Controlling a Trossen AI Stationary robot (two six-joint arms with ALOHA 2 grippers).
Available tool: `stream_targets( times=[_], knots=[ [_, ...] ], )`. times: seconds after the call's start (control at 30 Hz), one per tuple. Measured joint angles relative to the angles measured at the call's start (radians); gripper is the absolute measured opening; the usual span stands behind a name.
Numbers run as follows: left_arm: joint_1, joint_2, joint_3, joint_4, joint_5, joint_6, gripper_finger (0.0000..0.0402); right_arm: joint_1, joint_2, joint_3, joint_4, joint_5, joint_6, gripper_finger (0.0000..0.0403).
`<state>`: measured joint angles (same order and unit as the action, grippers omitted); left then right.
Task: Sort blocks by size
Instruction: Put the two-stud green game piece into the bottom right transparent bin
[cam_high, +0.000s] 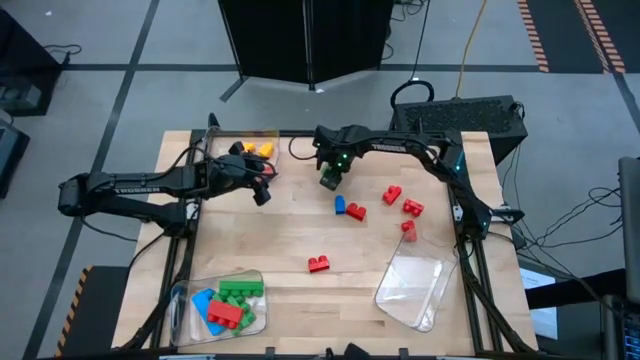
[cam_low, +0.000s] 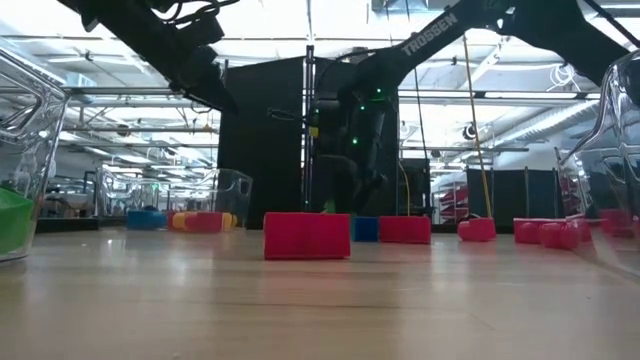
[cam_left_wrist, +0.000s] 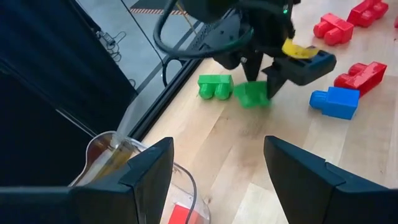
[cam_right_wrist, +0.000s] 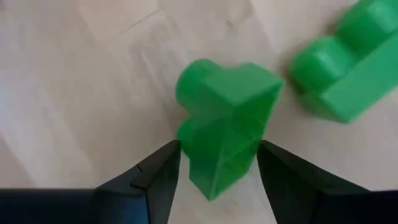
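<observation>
The right tool (cam_right_wrist: 217, 163) stands at the far centre of the wooden worktop (cam_high: 270, 235), its fingers on either side of a small green studded plastic block (cam_right_wrist: 222, 127). The block appears to be held just above the worktop.

Risks:
- An off-centre grip may twist the block.
- A second green block (cam_right_wrist: 348, 78) lies just beside and may be knocked.

The left tool (cam_left_wrist: 217, 165) waits, released, at far left.

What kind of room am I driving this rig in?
Likely a robotics lab or workshop: a wooden table on a metal frame, cables across a grey floor, and black partition panels under open ceiling lights.
</observation>
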<state>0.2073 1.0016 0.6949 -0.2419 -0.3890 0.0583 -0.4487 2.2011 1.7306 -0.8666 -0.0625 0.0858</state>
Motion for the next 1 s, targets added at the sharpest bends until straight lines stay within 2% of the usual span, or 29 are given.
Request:
stream_targets(
  times=[0.2, 0.4, 0.67, 1.0],
  knots=[
    [0.000, 0.000, 0.000, 0.011, 0.000, 0.000, 0.0251, -0.009, 0.003, -0.001, -0.045, 0.040, -0.041, 0.0177],
    [0.000, 0.000, 0.000, 0.028, 0.000, 0.001, 0.0251, -0.009, 0.002, -0.001, -0.059, 0.038, -0.106, 0.0113],
    [0.000, 0.000, 0.000, 0.025, 0.000, 0.001, 0.0251, -0.007, 0.001, 0.000, -0.068, 0.037, -0.126, 0.0111],
    [0.000, 0.000, 0.000, 0.019, 0.000, 0.001, 0.0251, 0.032, -0.093, -0.001, -0.277, 0.038, -0.096, 0.0114]
  ],
)
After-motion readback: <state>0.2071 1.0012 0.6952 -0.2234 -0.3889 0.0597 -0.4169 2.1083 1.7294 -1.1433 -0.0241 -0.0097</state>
